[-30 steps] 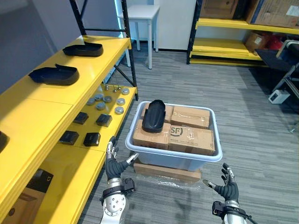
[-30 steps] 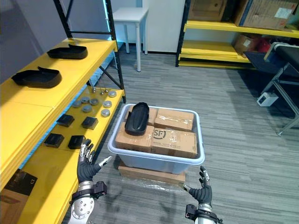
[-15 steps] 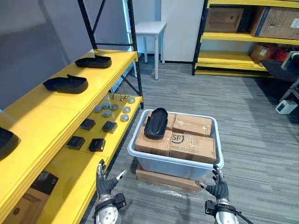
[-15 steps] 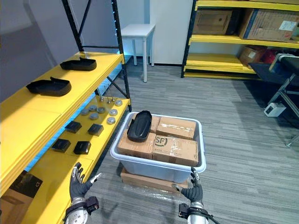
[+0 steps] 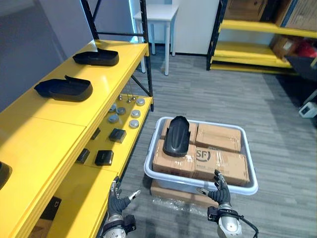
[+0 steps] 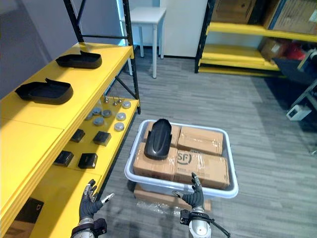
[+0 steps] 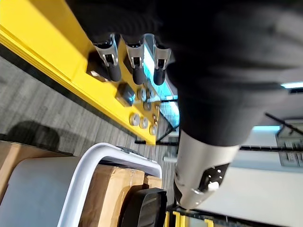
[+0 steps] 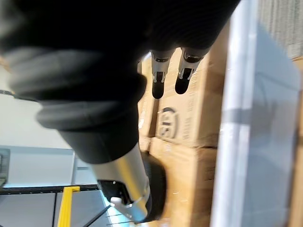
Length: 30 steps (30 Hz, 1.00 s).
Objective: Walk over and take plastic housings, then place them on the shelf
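Note:
A black plastic housing (image 5: 176, 136) lies on the cardboard boxes (image 5: 222, 165) inside a pale grey tub (image 5: 250, 187) on the floor ahead. Three more black housings (image 5: 63, 88) (image 5: 96, 57) rest on the top yellow shelf (image 5: 44, 134) at the left. My left hand (image 5: 117, 200) hangs low beside the shelf, fingers straight, empty. My right hand (image 5: 218, 190) is at the tub's near rim, fingers straight, holding nothing. The wrist views show the left hand's fingers (image 7: 133, 61) and the right hand's fingers (image 8: 169, 71) straight, with the housing (image 7: 144, 210) past them.
The lower shelf board (image 5: 110, 153) holds small black blocks (image 5: 104, 157) and several round metal discs (image 5: 133, 123). The tub stands on a flat cardboard box (image 5: 173, 191). A white table (image 5: 157, 11) and more yellow racking (image 5: 252, 27) with boxes stand at the back.
The camera has moved closer to the tub and turned down. Both hands remain low and open, the right one now close to the tub's near rim.

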Available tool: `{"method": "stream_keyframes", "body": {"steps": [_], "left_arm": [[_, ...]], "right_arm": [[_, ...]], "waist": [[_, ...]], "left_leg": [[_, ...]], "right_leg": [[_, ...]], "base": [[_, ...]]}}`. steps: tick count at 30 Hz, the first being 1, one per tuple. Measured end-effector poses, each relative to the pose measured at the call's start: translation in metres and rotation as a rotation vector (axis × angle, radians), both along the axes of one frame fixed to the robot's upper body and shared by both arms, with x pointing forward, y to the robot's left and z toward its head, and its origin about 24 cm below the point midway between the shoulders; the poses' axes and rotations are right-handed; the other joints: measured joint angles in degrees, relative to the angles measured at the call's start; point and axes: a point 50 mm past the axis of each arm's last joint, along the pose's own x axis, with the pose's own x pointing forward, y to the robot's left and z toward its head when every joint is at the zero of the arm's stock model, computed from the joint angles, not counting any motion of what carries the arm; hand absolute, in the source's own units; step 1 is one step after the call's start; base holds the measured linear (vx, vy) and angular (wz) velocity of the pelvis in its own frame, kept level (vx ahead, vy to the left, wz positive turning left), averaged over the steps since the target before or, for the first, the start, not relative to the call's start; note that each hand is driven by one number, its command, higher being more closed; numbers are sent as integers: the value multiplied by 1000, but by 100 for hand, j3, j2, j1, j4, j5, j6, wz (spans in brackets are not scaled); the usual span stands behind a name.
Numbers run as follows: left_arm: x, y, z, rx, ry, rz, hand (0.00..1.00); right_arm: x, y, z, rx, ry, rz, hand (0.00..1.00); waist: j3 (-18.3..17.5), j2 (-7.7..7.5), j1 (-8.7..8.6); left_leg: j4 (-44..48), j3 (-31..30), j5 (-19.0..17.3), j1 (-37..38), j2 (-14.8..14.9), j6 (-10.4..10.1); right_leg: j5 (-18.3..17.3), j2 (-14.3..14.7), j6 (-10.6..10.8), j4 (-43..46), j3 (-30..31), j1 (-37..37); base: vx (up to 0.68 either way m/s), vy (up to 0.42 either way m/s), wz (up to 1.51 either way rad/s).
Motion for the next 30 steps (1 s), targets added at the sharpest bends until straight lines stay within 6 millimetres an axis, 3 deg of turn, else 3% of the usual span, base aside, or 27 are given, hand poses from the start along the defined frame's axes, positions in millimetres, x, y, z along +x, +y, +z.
{"method": "stream_keyframes", "body": {"steps": [2, 4, 5, 6, 7, 9, 13, 17, 20, 22, 24, 30], "left_arm": [[-3, 0, -10, 14, 47, -7, 0], [-12, -4, -31, 24, 160, -36, 0], [-15, -5, -36, 28, 187, -46, 0], [-20, -4, -41, 49, 217, -66, 0], [-21, -9, -47, 29, 250, -67, 0], [-26, -17, -50, 13, 264, -79, 0], [-33, -20, -61, 14, 315, -87, 0], [-29, -18, -63, 23, 318, -84, 0], [-21, -16, -61, 30, 293, -64, 0], [-18, -11, -61, 62, 295, -68, 0], [-10, -9, -58, 85, 275, -90, 0], [2, -7, -56, 89, 258, -87, 0]], "right_arm": [[3, 2, 2, 5, -10, 2, 0], [10, 0, 8, 4, -30, -9, 0], [11, -1, 9, 4, -34, -21, 0], [13, -2, 11, 7, -42, -43, 0], [20, -7, 12, -12, -38, -48, 0], [29, -15, 16, -25, -44, -81, 0], [61, -27, 30, -37, -67, -174, 0], [107, -30, 64, -34, -128, -231, 0], [128, -30, 88, -31, -159, -257, 0], [143, -27, 106, 5, -182, -279, 0], [158, -35, 130, -5, -213, -297, 0], [174, -59, 165, -12, -233, -346, 0]], "waist": [[1, 15, 1], [-13, -22, -4], [-19, -63, -10], [30, -261, -14], [133, -63, 29], [146, 36, 38], [327, 83, 243], [681, 135, 483], [929, 181, 640], [1081, 181, 644], [1364, 188, 647], [1601, 186, 665]], "left_leg": [[-97, -158, 2, 79, 123, -6], [-54, -328, -12, 79, 247, -76], [-15, -363, -51, 78, 224, -141], [63, -396, -195, 140, 63, -339], [129, -465, -262, 153, 224, -397], [111, -419, -243, 75, 393, -433], [-164, -446, -209, -45, 618, -487], [-170, -556, -158, -400, 498, -571], [-122, -585, -146, -514, 425, -576], [-5, -615, -147, -650, 378, -575], [126, -621, -150, -774, 328, -573], [419, -660, -214, -1222, 267, -577]], "right_leg": [[-56, 252, -17, -588, -113, -195], [168, 636, -181, -2031, 72, -384], [438, 680, -197, -2498, 165, -362], [1475, 559, -393, -2962, 327, -351], [1473, 704, -452, -2852, 199, -269], [1455, 863, -501, -3231, 61, -97], [1646, 1088, -646, -3689, -106, -74], [2073, 1031, -613, -4286, -209, -92], [2232, 977, -594, -4471, -229, -99], [2276, 947, -590, -4470, -230, -190], [2331, 907, -559, -4470, -220, -240], [2448, 872, -440, -4470, -180, -539]], "base": [[227, -54, 54], [308, -197, 55], [360, -286, 62], [298, -262, 46], [234, -240, 43], [159, -199, 20], [70, -143, 11], [-52, -33, 17], [-55, -18, 10], [-51, -6, 3], [-39, -3, 1], [-42, 7, 0]]}}
